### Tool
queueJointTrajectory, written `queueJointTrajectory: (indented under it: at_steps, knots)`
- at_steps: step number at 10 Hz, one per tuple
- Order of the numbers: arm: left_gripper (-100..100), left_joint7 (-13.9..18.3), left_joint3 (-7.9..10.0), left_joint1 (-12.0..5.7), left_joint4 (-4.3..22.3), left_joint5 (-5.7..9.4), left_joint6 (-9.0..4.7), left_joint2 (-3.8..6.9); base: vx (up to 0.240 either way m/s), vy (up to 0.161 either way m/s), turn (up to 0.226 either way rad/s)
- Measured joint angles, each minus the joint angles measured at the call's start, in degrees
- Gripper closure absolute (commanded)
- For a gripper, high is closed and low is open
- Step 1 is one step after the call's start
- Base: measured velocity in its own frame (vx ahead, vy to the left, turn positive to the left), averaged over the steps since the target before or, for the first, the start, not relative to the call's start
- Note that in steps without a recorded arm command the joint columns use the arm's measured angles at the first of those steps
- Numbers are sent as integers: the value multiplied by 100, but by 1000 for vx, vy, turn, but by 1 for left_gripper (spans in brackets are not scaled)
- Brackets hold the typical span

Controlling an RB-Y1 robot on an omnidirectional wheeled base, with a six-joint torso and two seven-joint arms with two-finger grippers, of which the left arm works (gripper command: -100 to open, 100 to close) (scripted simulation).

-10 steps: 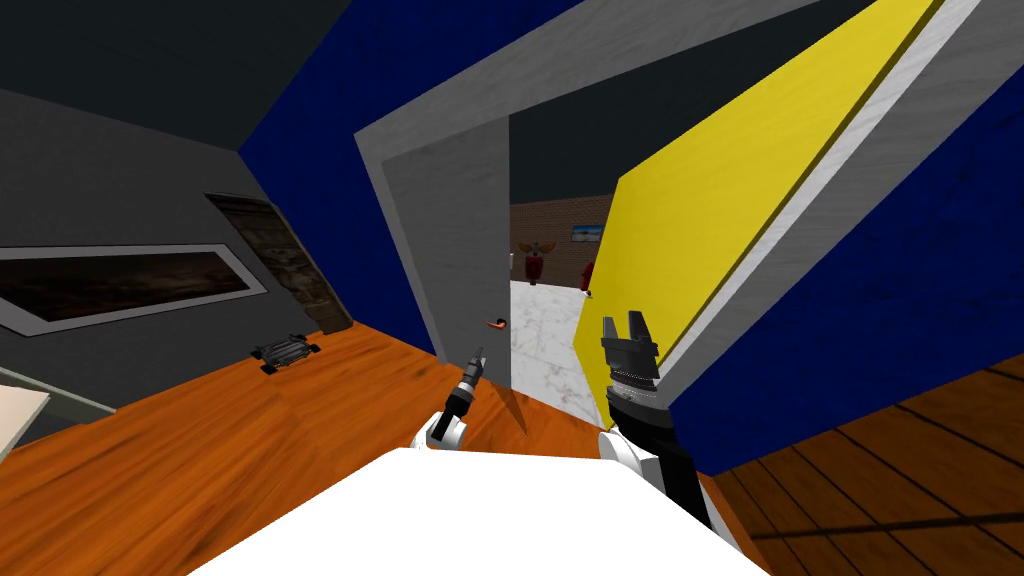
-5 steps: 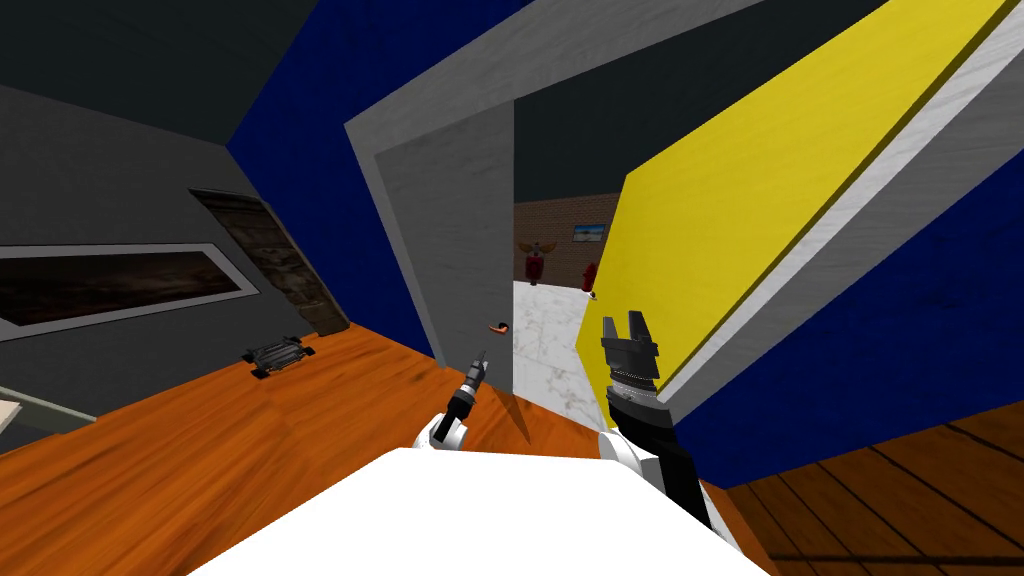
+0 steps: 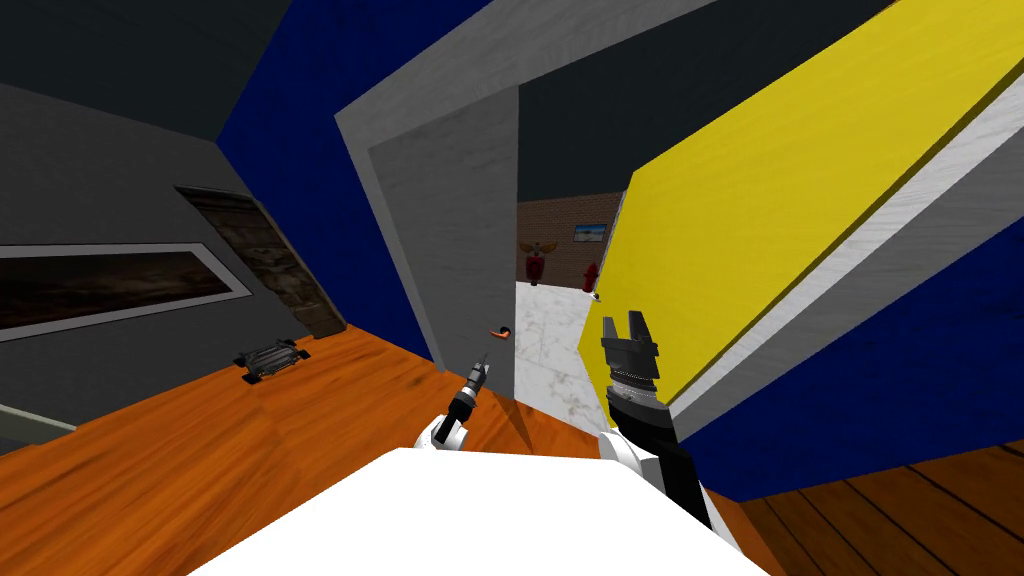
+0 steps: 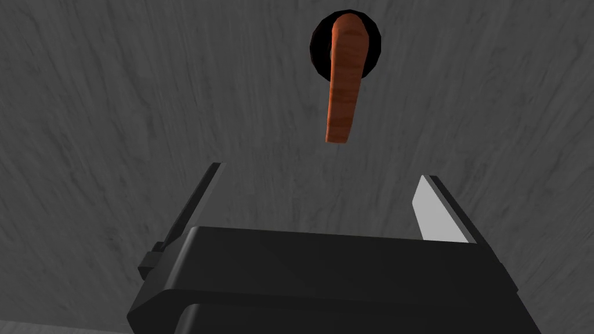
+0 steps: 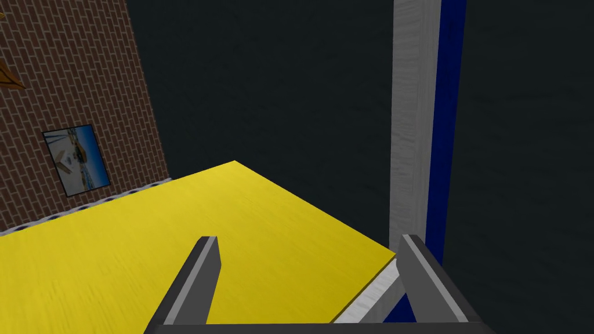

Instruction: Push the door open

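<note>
Orange plank flooring (image 3: 200,440) runs up to the grey wood-grained door (image 3: 445,250), which stands shut in its pale grey frame (image 3: 420,90). A marble-floored room shows through the gap beside this door. The door looks rigid and hinged, so it should swing under a steady shove on the flat panel near its orange lever handle (image 4: 345,81). The left gripper (image 4: 316,194) faces that panel close by the handle, jaws spread and empty. The right gripper (image 3: 622,322) is raised beside the open yellow door leaf (image 3: 760,220), jaws also apart.
</note>
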Motion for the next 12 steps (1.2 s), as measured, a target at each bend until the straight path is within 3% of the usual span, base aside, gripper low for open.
queueJointTrajectory:
  at_steps: [4,12]
  knots:
    - [-100,67,-34,-208,486,-38,-122,-36,73,30,-4]
    - [-100,-21,65,-226,599,3,-172,-80,188,-38,-31]
